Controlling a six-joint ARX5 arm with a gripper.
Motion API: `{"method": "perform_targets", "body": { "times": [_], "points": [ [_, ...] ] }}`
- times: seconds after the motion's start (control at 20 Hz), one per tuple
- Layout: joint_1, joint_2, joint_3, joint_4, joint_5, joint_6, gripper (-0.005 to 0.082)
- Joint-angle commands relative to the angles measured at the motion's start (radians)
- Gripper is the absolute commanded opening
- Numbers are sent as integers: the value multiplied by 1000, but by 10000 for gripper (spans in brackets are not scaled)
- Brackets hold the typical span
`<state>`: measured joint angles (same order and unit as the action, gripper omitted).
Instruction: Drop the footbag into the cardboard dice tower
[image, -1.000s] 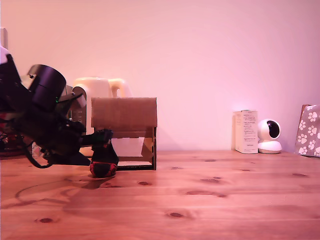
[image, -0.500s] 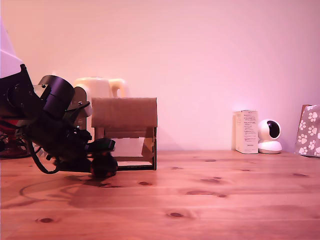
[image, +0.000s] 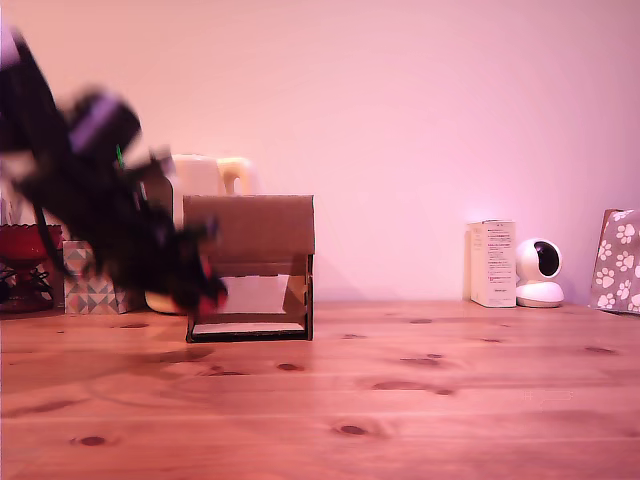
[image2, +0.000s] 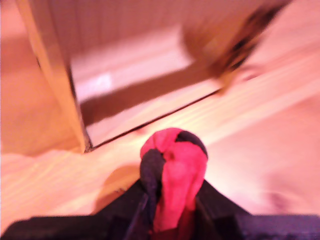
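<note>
The red and black footbag (image2: 174, 167) is squeezed between my black fingers (image2: 216, 202), so my gripper (image2: 172, 200) is shut on it. In the exterior view the arm is motion-blurred and the gripper (image: 205, 288) holds the footbag (image: 212, 291) off the table, just in front of the left edge of the cardboard dice tower (image: 250, 225). The tower is a brown cardboard box with a solid upper band and a lower front opening showing a pale ramp (image: 252, 295). The wrist view shows that opening (image2: 130, 95) close ahead, blurred.
A cream kettle (image: 205, 172) stands behind the tower. At the exterior view's left are a dark red bowl (image: 28, 243) and a patterned box (image: 92, 280). At its right stand a white carton (image: 492, 263), a small white camera (image: 539, 272) and a paw-print bag (image: 618, 260).
The arm has lifted quickly. The footbag, on the table a second ago, has been gripped and now hangs above the wood at the tower's left front.
</note>
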<state>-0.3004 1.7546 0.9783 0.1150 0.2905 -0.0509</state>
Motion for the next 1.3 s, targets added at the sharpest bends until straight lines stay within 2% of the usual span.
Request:
{"method": "perform_targets", "body": {
  "times": [0.0, 0.25, 0.55, 0.7, 0.8, 1.05, 1.25],
  "points": [
    [-4, -50, -7, -42, 23, -5, 21],
    [-4, -213, -7, -35, 42, -5, 21],
    [-6, -262, -3, 210, 39, -3, 21],
    [-9, -254, 32, 261, -26, 6, 21],
    [-6, -229, 82, 251, -41, 18, 21],
    [-3, -117, 251, 153, -41, 18, 21],
    [11, 23, 431, -17, -41, 21, 22]
  ]
}}
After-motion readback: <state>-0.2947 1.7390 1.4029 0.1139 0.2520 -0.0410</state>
